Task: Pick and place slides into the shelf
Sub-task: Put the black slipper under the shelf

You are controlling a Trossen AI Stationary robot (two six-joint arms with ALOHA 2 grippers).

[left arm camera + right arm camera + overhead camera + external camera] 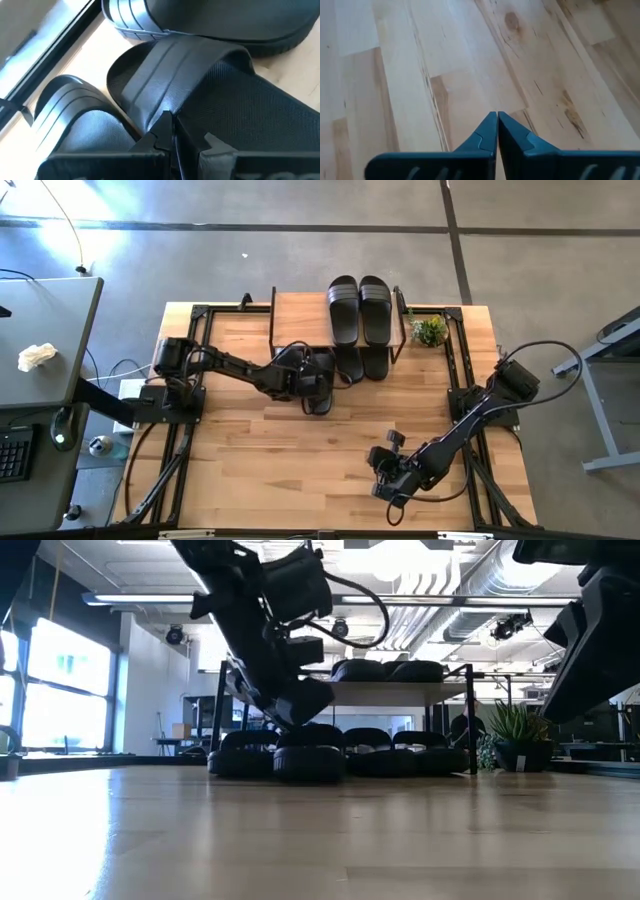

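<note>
Left gripper (318, 385), shut and empty, is at a slide's (200, 90) strap before the shelf (300, 315) for lower-level insertion; right gripper (496, 131) pressed together.

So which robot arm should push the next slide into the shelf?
Probably the left. The left gripper is shut at a slide beside the shelf; the right gripper, shut, waits over bare table.

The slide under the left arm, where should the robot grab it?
Grip that slide by its wide strap, probably from above. The strap arches up off the flat sole, leaving a gap one finger can slip under. The left end effector already sits at that strap, fingers together.
</note>
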